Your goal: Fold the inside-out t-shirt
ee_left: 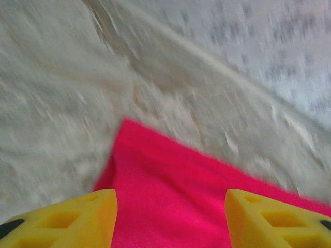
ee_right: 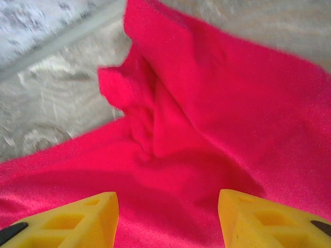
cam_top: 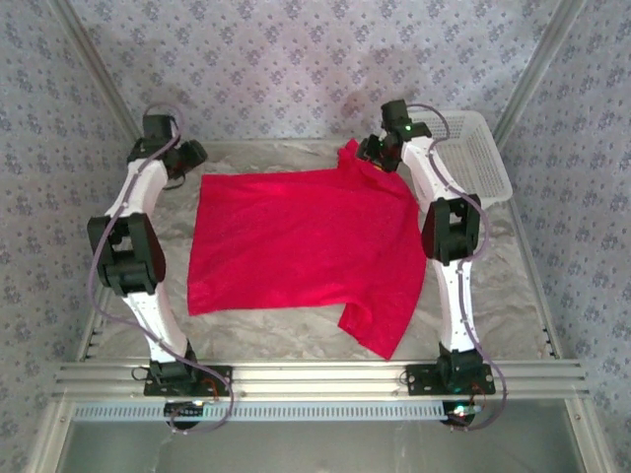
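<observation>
Shirt (cam_top: 296,241) spread flat, bunched at far-R corner, no fold made yet. L gripper (ee_left: 169,206) & R gripper (ee_right: 168,209) fingers apart, holding nothing. All folds left.

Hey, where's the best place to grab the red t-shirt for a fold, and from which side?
Probably along the far edge of the t-shirt. Its far-left corner lies flat and comes to a clean point, so pinch it from above at the far side. The far-right sleeve is bunched up, so grip that raised fold instead.
</observation>
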`<control>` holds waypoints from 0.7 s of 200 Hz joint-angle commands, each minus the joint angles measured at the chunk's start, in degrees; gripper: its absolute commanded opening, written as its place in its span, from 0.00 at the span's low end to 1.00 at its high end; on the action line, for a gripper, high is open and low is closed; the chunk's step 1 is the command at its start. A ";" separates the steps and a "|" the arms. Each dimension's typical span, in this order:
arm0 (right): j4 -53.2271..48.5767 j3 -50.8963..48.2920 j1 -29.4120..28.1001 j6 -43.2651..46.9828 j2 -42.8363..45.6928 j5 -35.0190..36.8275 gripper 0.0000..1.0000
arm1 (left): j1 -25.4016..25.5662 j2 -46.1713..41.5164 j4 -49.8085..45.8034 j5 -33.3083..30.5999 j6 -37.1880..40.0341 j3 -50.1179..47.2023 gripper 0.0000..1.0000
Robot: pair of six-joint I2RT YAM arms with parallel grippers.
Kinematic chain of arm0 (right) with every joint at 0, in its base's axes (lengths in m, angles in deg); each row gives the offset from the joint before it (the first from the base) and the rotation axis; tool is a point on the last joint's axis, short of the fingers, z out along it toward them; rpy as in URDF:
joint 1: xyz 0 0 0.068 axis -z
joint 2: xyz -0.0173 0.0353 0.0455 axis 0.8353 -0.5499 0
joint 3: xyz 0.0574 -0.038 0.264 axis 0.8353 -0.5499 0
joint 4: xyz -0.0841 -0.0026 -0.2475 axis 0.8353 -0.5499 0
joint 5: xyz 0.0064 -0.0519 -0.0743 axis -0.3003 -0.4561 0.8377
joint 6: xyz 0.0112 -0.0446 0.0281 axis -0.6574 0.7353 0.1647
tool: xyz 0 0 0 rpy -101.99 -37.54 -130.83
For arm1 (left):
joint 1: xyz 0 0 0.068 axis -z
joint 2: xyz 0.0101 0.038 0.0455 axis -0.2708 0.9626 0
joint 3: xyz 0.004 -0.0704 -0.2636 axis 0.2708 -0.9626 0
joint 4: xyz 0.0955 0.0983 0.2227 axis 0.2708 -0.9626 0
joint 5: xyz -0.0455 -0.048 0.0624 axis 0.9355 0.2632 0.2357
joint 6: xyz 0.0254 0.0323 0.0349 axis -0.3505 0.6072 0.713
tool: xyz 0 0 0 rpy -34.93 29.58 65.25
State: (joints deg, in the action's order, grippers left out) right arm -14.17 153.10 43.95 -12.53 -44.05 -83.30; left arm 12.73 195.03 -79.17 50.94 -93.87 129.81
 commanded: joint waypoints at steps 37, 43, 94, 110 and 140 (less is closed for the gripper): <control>8.38 -33.91 -5.42 4.90 20.22 -0.41 0.51 | 3.30 -15.69 20.39 14.49 -15.15 -37.74 0.52; 8.99 -36.94 -5.74 4.93 21.42 -0.68 0.51 | 3.14 -16.23 20.12 14.49 -14.86 -39.33 0.52; 14.40 -63.28 -8.82 0.62 36.02 0.35 0.51 | -3.61 -17.71 18.09 14.28 -12.96 -47.48 0.51; 15.61 -69.47 -10.48 -0.82 40.62 1.57 0.52 | -7.11 -16.78 16.84 12.84 -11.72 -47.49 0.51; 15.84 -76.96 -11.35 -1.79 42.74 0.99 0.54 | -13.11 -13.59 13.27 12.43 -9.14 -44.77 0.50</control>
State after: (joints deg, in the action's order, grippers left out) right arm -0.29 80.07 32.92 -12.38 -2.90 -82.95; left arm 3.48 179.44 -62.98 64.69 -105.59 83.06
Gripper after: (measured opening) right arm 0.535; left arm 0.504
